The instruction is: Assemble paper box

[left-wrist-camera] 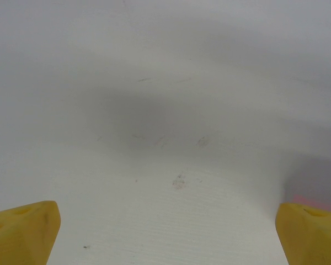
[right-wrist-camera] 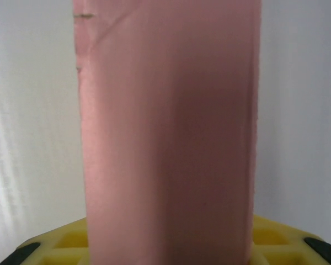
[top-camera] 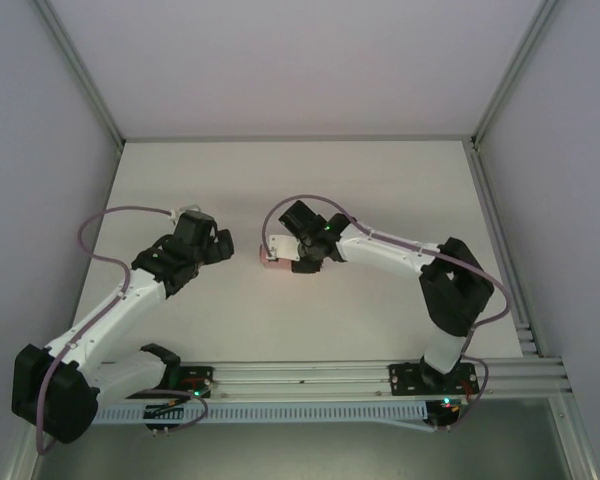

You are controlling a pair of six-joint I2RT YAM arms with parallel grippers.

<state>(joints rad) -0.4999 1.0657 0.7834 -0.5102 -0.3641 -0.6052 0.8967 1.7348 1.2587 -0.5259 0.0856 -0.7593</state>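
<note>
The paper box [top-camera: 276, 264] is a small pale-pink folded piece at the middle of the white table [top-camera: 380, 190]. My right gripper [top-camera: 286, 257] is shut on it. In the right wrist view the paper box [right-wrist-camera: 171, 132] stands as a tall pink panel with a crease near its top left, and a yellow finger [right-wrist-camera: 60, 243] shows on each side of it at the bottom. My left gripper [top-camera: 220, 246] hovers just left of the box, a small gap away. In the left wrist view its yellow fingertips [left-wrist-camera: 25, 226] stand wide apart, open, over bare table. A pink sliver of the box [left-wrist-camera: 311, 200] shows beside the right tip.
Pale enclosure walls and metal frame posts [top-camera: 85, 75] ring the table on three sides. An aluminium rail [top-camera: 310, 375] carrying both arm bases runs along the near edge. The right arm's elbow [top-camera: 455, 290] stands over the table's right side.
</note>
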